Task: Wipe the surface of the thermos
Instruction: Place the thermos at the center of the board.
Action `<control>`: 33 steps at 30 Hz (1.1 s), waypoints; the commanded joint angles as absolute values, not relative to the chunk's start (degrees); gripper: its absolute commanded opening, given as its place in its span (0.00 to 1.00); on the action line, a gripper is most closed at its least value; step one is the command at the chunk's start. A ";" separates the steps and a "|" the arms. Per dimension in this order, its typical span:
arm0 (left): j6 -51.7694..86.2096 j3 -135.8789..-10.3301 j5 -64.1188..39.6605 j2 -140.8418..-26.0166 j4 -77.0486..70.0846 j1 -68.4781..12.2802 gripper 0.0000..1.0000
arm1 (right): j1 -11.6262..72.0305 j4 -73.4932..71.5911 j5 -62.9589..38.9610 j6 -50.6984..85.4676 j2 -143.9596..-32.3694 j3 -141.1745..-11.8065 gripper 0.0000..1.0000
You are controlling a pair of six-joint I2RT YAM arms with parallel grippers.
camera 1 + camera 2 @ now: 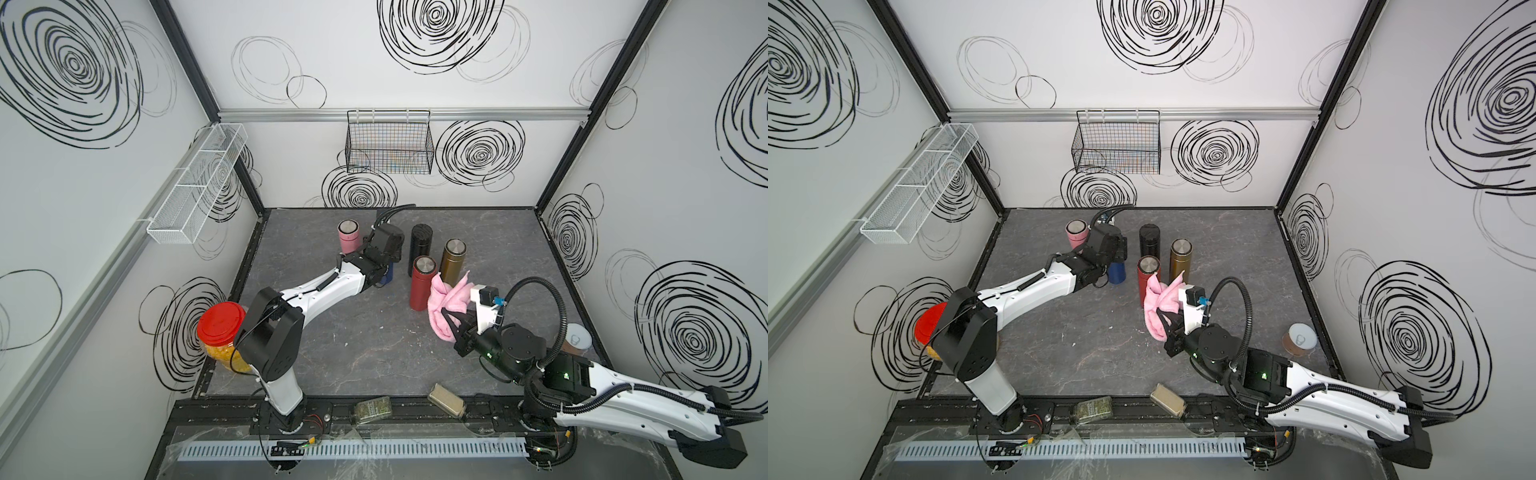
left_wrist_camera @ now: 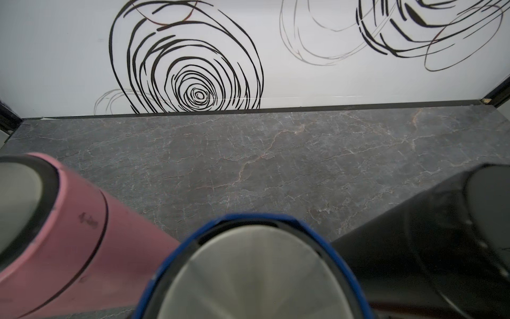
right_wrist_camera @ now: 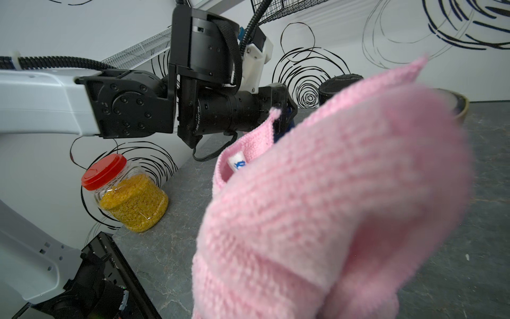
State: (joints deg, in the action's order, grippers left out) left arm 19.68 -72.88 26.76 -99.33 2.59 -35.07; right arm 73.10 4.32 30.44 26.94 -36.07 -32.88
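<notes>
Surface: grey marble-look tabletop [image 1: 353,340], white walls [image 1: 291,166] with black scribble circles on every side.
Wall fixtures: white mesh basket [image 1: 199,183] on the left-hand wall; black wire basket [image 1: 388,143] on the back wall.
Left gripper: the left gripper [image 1: 1113,258] reaches toward the back and sits over the top of the blue thermos [image 1: 1116,274]. Its jaws are closed on it, and the fingertips are hidden under the wrist.
Blue thermos: upright at back-centre, between the pink thermos [image 1: 348,237] and the black thermos [image 1: 420,243]. The left wrist view shows its steel top close up, with those two on either side.
Right gripper: the right gripper [image 1: 453,322] is clamped on the pink cloth [image 1: 446,305] and holds it off the table.
Pink cloth: bunched and sticking out of the jaws, just beside the red thermos [image 1: 420,286]. One corner overlaps the gold thermos [image 1: 452,259] in both top views. Can't tell if it touches either. It is apart from the blue thermos.
Other thermoses: pink, black, gold and red all stand upright. Red and gold are nearest the cloth.
Clutter: red-lidded jar [image 3: 124,190] of yellow grains by the left arm's base; can [image 1: 578,337] at the right edge.
Front edge: green-filled jar [image 1: 372,409] and tan-filled jar [image 1: 446,401], both lying on their sides.
</notes>
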 commanded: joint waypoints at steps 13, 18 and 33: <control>22.40 -73.13 28.05 -102.83 -7.35 -33.66 0.25 | 70.85 4.10 28.96 27.77 -35.65 -31.14 0.00; 22.25 -72.47 28.04 -102.78 -8.05 -33.53 0.51 | 70.58 4.15 28.74 27.73 -35.74 -31.46 0.00; 20.49 -71.41 29.18 -98.95 -8.13 -34.71 0.99 | 70.00 2.68 27.81 26.51 -37.26 -32.78 0.00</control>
State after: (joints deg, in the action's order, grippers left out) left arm 21.41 -72.12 27.66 -101.84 -5.48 -34.35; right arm 70.48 4.12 28.08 27.14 -37.06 -31.59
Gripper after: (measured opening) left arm 0.994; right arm 0.084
